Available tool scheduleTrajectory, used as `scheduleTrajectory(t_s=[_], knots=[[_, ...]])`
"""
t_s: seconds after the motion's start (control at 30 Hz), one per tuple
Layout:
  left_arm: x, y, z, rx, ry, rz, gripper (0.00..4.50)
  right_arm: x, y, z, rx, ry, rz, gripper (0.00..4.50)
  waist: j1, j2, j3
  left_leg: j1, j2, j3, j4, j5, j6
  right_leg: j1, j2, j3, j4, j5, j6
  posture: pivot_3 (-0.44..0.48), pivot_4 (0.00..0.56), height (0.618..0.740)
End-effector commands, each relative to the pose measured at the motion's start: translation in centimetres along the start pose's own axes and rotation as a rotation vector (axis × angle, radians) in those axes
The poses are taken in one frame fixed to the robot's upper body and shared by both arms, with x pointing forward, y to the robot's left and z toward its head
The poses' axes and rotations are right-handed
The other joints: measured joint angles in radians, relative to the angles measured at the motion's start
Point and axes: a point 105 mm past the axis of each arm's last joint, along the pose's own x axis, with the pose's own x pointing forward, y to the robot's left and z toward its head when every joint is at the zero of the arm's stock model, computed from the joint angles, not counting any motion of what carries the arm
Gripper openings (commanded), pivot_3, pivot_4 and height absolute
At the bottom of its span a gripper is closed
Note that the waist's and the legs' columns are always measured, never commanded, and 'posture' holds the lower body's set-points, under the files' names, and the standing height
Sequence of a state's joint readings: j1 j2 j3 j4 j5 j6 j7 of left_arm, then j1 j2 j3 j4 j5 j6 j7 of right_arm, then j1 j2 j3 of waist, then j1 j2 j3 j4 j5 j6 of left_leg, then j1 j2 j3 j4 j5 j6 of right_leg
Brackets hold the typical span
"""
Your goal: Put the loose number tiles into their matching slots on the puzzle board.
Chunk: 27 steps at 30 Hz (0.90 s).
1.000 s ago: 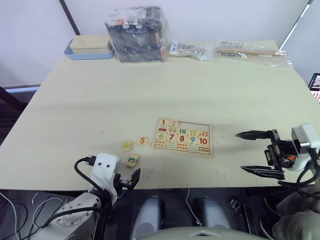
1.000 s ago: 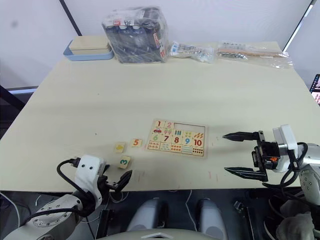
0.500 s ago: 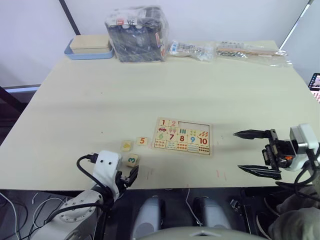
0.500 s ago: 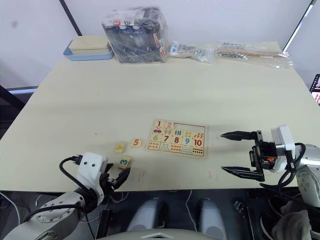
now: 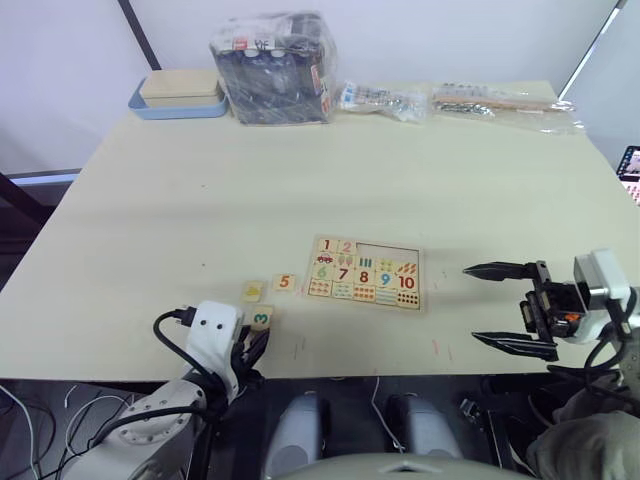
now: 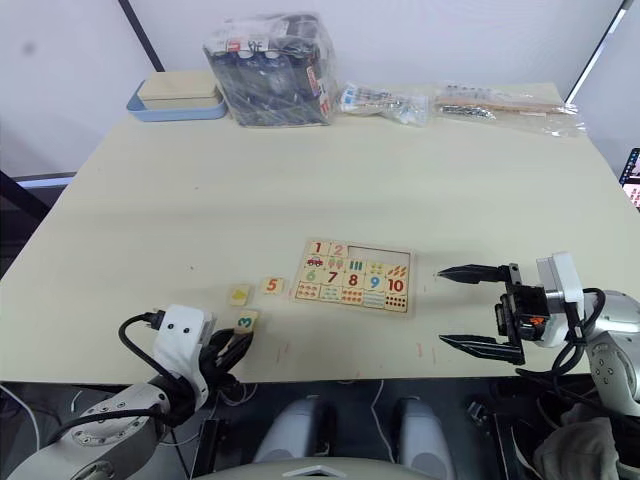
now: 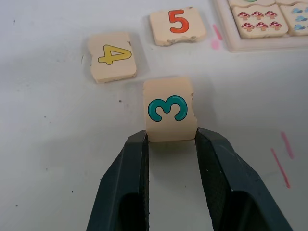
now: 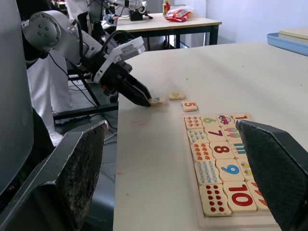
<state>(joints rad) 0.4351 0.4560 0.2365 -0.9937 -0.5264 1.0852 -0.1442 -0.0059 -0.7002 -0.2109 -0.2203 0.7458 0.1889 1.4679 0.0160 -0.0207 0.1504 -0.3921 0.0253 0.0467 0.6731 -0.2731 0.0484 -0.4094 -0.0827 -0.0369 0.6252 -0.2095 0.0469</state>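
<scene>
Puzzle board (image 5: 366, 273), top slots (image 5: 394, 252) empty.

Pale cream table (image 5: 250, 190), faint pink marks near the front edge. Puzzle board (image 5: 365, 273) lies flat at centre front. To its left, two loose tiles on the tabletop: "5" tile (image 7: 177, 25) nearest the board, "4" tile (image 7: 112, 56) beside it; "3" tile (image 7: 170, 109) closest to the edge, gripped in my left gripper. Along the far edge: blue-rimmed box (image 5: 180, 97) at the left corner, plastic-wrapped dark bundle (image 5: 272, 68) beside it, then two clear bags (image 5: 383, 98) (image 5: 500, 101) toward the right.
</scene>
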Motion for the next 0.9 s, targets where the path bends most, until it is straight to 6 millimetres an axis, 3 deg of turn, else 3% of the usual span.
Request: scheduleTrajectory(t_s=[0.03,0.2,0.4,0.53,0.7,0.9], knots=[[-1.9,0.7,2.6,0.097,-0.102,-0.082,0.94,0.6,0.2,0.9,-0.048,-0.026,0.005,4.5,0.0,0.001,0.0,0.0,0.0,0.0,0.0,0.0,0.0,0.0,0.0,0.0,0.0,0.0,0.0,0.0,0.15,0.74],[-3.8,2.5,5.3,0.282,-0.068,-0.266,0.94,0.9,0.1,1.3,-0.068,-0.048,-0.017,4.5,0.003,0.002,0.0,-0.001,0.0,-0.001,0.0,0.0,0.0,-0.001,-0.001,-0.002,0.0,0.0,0.0,0.0,0.15,0.74],[-4.0,4.0,9.5,0.481,-0.037,-0.45,0.94,1.2,0.2,2.2,-0.077,-0.07,-0.038,4.5,0.0,0.003,0.001,-0.001,-0.001,0.0,0.0,0.0,0.0,0.0,-0.001,-0.002,-0.001,0.0,0.0,0.0,0.15,0.74],[-2.7,4.5,12.8,0.608,-0.028,-0.55,0.94,0.6,0.2,2.6,-0.097,-0.054,-0.077,4.5,0.002,0.005,0.002,-0.001,-0.003,0.001,0.0,0.0,0.0,0.0,0.0,-0.003,-0.001,0.0,0.0,0.0,0.15,0.74],[-0.8,4.2,15.5,0.781,0.028,-0.653,0.94,-0.4,0.1,3.1,-0.12,-0.05,-0.153,4.5,0.001,0.003,0.003,-0.002,-0.003,0.002,-0.001,0.0,0.0,0.0,0.002,-0.002,-0.002,0.0,0.0,0.0,0.15,0.74],[2.2,1.0,19.2,0.906,0.058,-0.774,0.94,-1.3,0.3,3.3,-0.148,-0.031,-0.224,4.5,0.002,0.002,0.004,-0.005,-0.003,0.002,0.001,0.001,-0.001,0.0,0.012,0.008,-0.001,0.002,0.005,0.0,0.15,0.74]])
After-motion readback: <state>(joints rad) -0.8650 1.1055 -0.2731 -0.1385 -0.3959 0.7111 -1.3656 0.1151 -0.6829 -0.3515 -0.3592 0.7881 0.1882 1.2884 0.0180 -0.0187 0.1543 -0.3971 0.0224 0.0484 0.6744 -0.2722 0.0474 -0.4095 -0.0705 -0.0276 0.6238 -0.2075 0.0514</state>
